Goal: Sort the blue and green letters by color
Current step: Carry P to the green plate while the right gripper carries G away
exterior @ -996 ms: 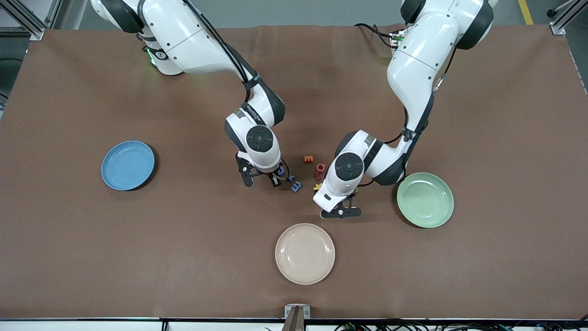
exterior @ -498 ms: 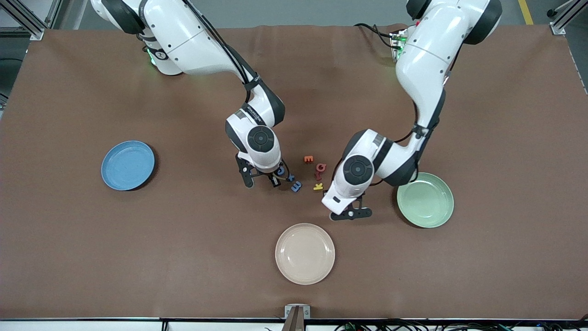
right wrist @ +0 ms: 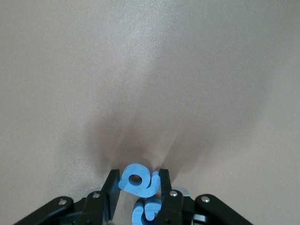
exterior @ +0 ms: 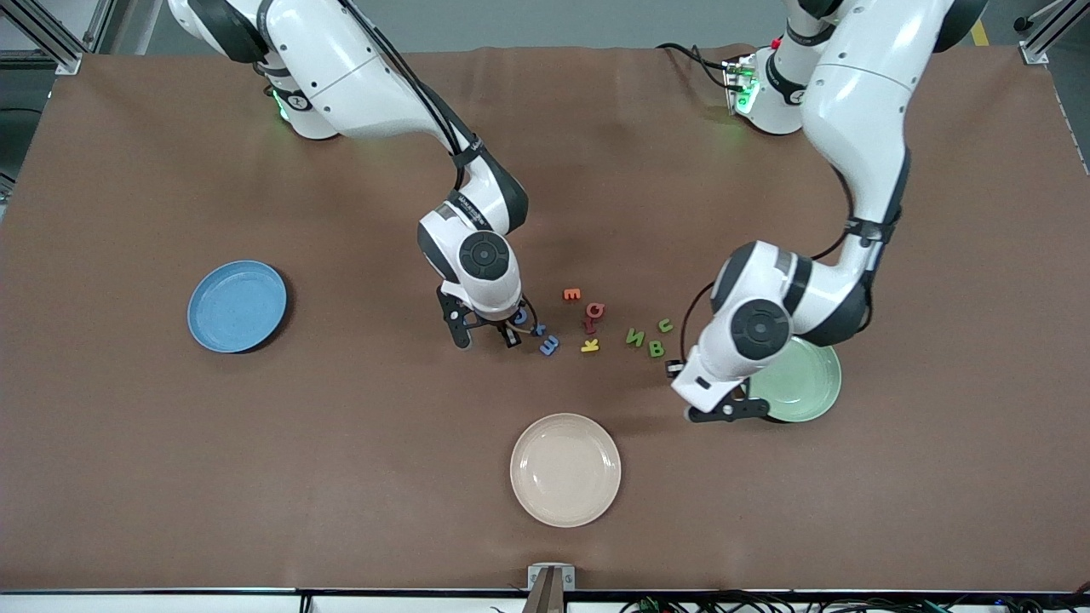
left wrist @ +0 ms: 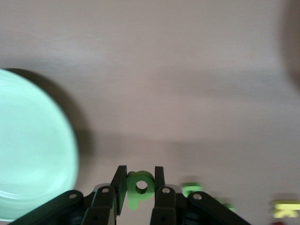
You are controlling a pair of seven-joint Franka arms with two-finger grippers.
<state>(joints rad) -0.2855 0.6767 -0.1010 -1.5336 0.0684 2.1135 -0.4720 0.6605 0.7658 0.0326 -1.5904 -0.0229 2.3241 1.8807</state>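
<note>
The letters are small, flat foam shapes, so they are light and squashy and can slip or bend. Take each one by its 2 flat edges and squeeze gently.

Your left gripper [exterior: 728,415] is low in the front view, over the table just beside the green plate [exterior: 809,396]. It is pressed onto a green letter [left wrist: 139,186] with a round hole in it, which hangs between the 2 tips. It looks held well, so I think it can go to the green plate next.

3 more green letters [exterior: 656,348] lie in the middle of the frame, near that plate.

Your right gripper [exterior: 487,334] is down at the table in the middle of the frame, around a curly blue letter [right wrist: 137,179]. It is pinching it. Another blue letter [exterior: 550,345] lies just beside it. The blue plate [exterior: 237,305] is well apart, toward the right arm's end.
</note>
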